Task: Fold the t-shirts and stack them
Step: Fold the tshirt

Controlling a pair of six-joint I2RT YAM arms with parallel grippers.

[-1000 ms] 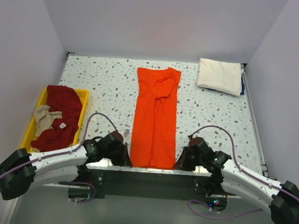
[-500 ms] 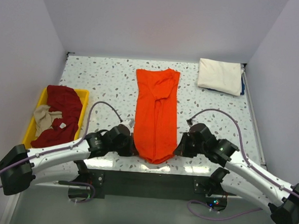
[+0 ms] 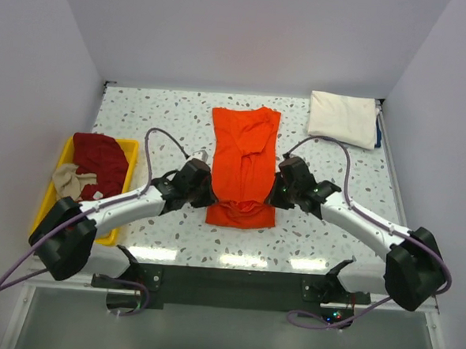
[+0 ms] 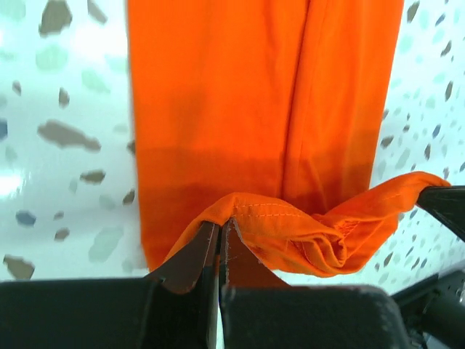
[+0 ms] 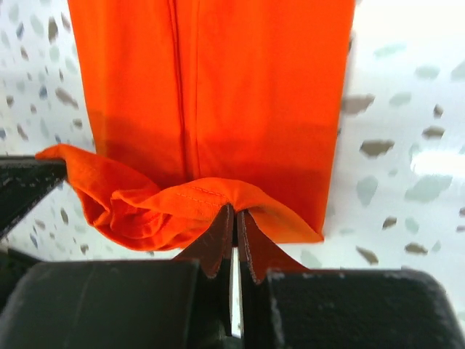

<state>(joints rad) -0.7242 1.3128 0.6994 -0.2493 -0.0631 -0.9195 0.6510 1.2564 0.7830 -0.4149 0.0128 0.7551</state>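
Note:
The bright orange t-shirt point(image 3: 244, 163) lies as a long narrow strip down the middle of the table, its near end lifted and doubled back over itself. My left gripper point(image 3: 204, 187) is shut on the hem's left corner; in the left wrist view the gripper point(image 4: 220, 227) pinches the stitched orange hem point(image 4: 290, 222). My right gripper point(image 3: 281, 189) is shut on the hem's right corner, seen in the right wrist view point(image 5: 235, 212) with the hem point(image 5: 182, 203) sagging between both grippers. A folded cream-white t-shirt point(image 3: 342, 117) lies at the far right. Dark red point(image 3: 100, 154) and beige point(image 3: 72, 182) t-shirts sit crumpled in the tray.
A yellow plastic tray point(image 3: 129, 172) stands at the left edge of the speckled table point(image 3: 156, 130). Grey walls close in the back and both sides. Something blue point(image 3: 378, 134) shows under the cream-white shirt's right edge.
Both grippers have carried the orange shirt's near hem from the table's front edge toward the far side, folding the lower part back over the rest. The shirt now looks much shorter.

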